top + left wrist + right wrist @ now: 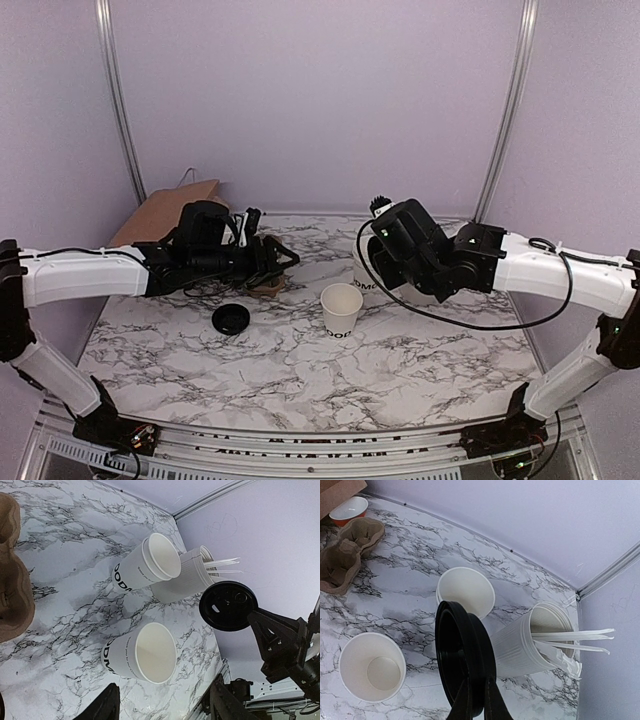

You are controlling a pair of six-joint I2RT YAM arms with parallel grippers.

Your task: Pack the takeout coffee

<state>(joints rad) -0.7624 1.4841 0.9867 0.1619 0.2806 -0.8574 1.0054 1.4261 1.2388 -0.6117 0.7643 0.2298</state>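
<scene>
Marble table (420,370), the cup (341,309) roughly mid-table; everything below is placed relative to it. Left arm (80,275) reaches in from the left and its gripper (164,702) sits behind-left of the cup, jaws spread wide with nothing between them. Right arm (560,268) comes in from the right and its gripper (476,695) is up off the table behind-right of the cup, jaws clamped on the rim of a black lid (465,660) held on edge. From the left wrist view that lid hangs in the air beside the tub's mouth, clear of the cup. Brown bag (165,210) is well behind-left, against the back wall. Cardboard carrier (265,285) lies left-behind the cup, under the left gripper. Ribbed white tub (532,640) with clear utensils sticking out is behind-right, mostly hidden by the right arm in the top view. Cup stack (147,565) is just behind-right, between the cup and the tub, black lettering on its side. The cup itself stands upright on the table, open, empty, black lettering low on its side, touching nothing. Second lid (231,319) lies flat on the table to the left, apart from the cup. Small bowl (349,507), white inside and orange outside, is beyond the carrier, beside the bag.
</scene>
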